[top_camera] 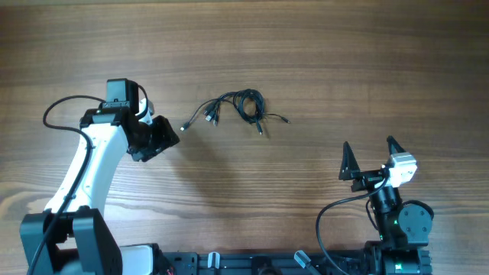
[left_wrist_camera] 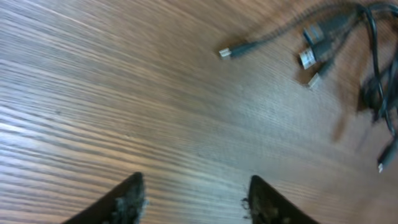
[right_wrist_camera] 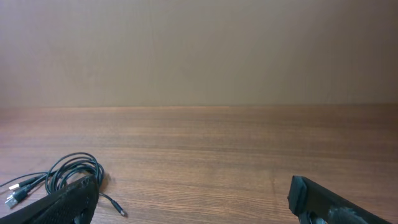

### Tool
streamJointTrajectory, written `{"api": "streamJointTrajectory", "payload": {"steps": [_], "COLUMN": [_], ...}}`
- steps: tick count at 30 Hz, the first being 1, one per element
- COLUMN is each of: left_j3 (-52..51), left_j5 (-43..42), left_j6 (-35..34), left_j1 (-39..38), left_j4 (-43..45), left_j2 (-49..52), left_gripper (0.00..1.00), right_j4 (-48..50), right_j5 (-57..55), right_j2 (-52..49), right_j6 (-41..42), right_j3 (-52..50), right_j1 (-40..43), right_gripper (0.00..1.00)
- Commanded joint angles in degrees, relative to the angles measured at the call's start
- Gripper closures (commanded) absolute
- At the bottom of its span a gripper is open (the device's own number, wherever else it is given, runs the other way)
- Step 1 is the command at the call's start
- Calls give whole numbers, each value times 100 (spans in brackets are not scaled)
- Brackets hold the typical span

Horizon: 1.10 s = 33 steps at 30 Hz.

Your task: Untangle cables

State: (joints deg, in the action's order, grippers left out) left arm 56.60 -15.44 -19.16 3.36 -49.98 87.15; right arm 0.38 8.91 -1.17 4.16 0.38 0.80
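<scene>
- On my overhead view the cables point(top_camera: 238, 106) lie in one small tangle on the wooden table point(top_camera: 321, 46), a little left of the middle.
- The tangle has a tight loop of black cord on its right side. Several strands fan out from it to the left, and two short ends trail off to the lower right.
- One strand reaches furthest left and ends in a small plug point(top_camera: 184, 127), which lies just beside the left gripper point(top_camera: 170, 136) but is not touching it.
- From the left wrist camera, the left gripper point(left_wrist_camera: 194, 196) has its jaws about half open with only bare wood between the two dark fingertips point(left_wrist_camera: 132, 198).
- In that same view the cables point(left_wrist_camera: 367, 68) sit at the upper right, ahead of the fingers. The nearest plug point(left_wrist_camera: 226, 52) has a silvery tip, and more plug ends are bunched behind it. The view is somewhat blurred.
- The right gripper point(top_camera: 368, 145) is at the lower right of the table, well apart from the tangle, with its jaws wide and holding nothing.
- From the right wrist camera, the right gripper point(right_wrist_camera: 193, 202) shows both fingers at the bottom corners. The cables point(right_wrist_camera: 69, 171) lie far to the left, just above the left finger point(right_wrist_camera: 65, 202) in the picture.
- Neither gripper is touching any cord.
</scene>
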Motion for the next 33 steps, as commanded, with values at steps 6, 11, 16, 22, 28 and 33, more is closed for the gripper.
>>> {"api": "streamJointTrajectory", "payload": {"steps": [6, 11, 16, 22, 28, 33], "left_j3": [-42, -42, -42, -42, -702, -1222], "left_j5": [466, 466, 466, 463, 463, 463], "left_j6": [-575, -575, -573, -577, -835, -835], "left_j1": [-15, -15, -15, -15, -15, -15], "left_j4": [136, 181, 225, 234, 575, 1204], "left_j2": [61, 61, 61, 61, 61, 61], "left_gripper": [26, 19, 16, 17, 27, 87], "right_j4": [17, 15, 17, 17, 17, 17], "right_j5": [-57, -57, -57, -57, -57, -57], "right_j2": [37, 37, 37, 37, 37, 37], "right_j6": [-101, -101, -101, -103, -101, -103], "right_j3": [-9, -9, -9, -9, -9, -9], "right_j1": [-46, -46, -46, -46, -46, -46], "right_gripper": [0, 0, 0, 0, 0, 0]}}
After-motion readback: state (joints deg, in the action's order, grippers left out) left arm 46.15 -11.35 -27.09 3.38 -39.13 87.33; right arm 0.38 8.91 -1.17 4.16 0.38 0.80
